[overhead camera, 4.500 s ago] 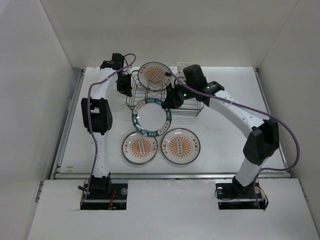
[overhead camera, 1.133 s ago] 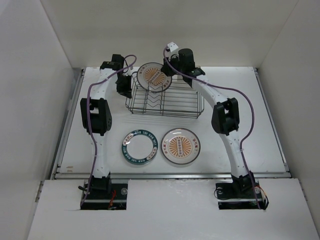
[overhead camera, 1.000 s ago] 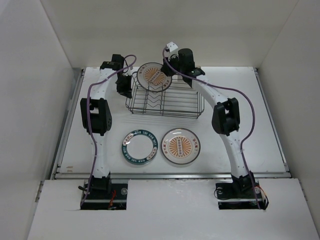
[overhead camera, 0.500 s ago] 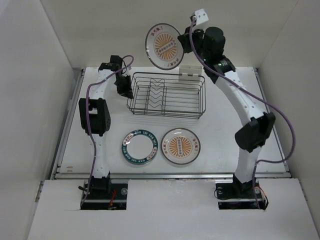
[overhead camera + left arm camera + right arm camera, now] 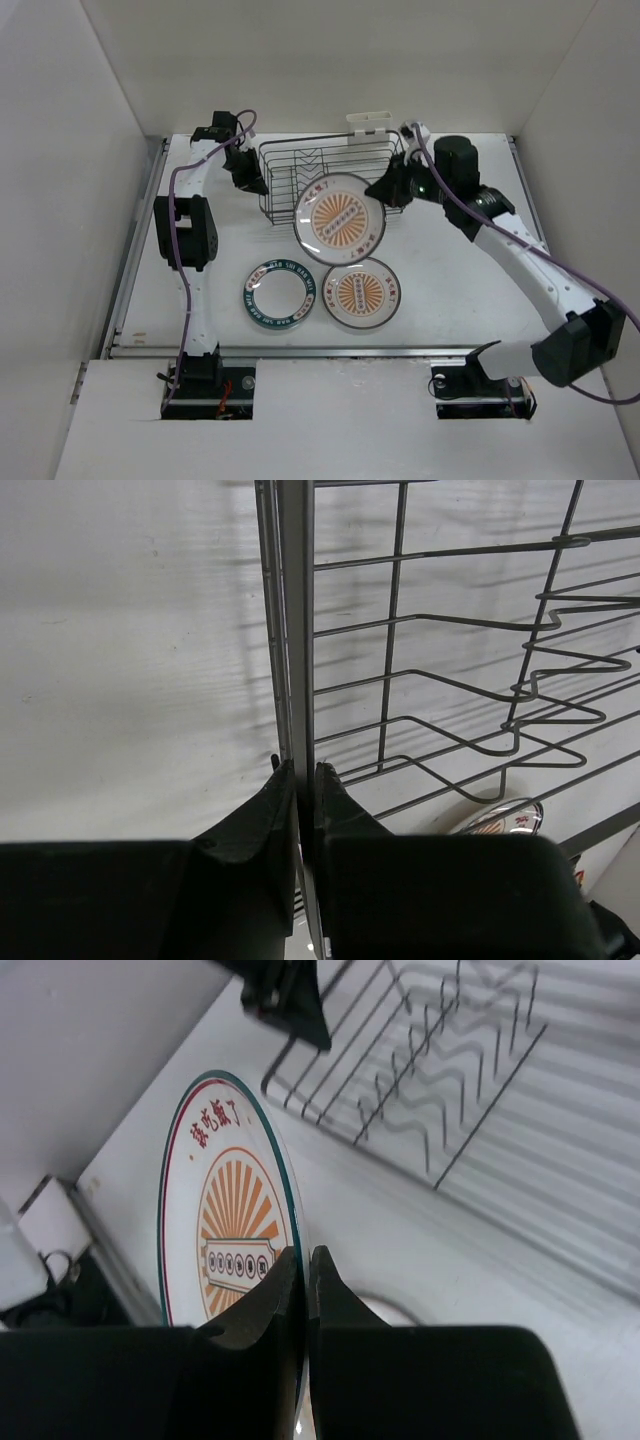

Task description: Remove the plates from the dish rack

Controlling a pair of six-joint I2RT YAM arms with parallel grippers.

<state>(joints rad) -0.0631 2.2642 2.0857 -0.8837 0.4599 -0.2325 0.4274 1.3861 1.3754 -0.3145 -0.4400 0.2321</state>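
The dark wire dish rack (image 5: 330,170) stands at the back of the table with no plates in it, its cream holder (image 5: 368,122) on the far edge. My right gripper (image 5: 385,192) is shut on the rim of an orange sunburst plate (image 5: 340,217), held in the air in front of the rack; in the right wrist view the plate's face is seen at a slant, its rim between the fingers. A second sunburst plate (image 5: 364,293) and a teal-rimmed plate (image 5: 282,296) lie on the table below. My left gripper (image 5: 250,180) is shut on the rack's left edge wire (image 5: 296,630).
White walls enclose the table on three sides. The table's raised front edge (image 5: 340,350) runs just below the two lying plates. The right arm (image 5: 520,250) stretches across the right half of the table.
The right gripper lifted the sunburst plate up out of the rack, then brought it forward in front of the rack above the lying plates. The left gripper stayed on the rack, which shifted slightly.
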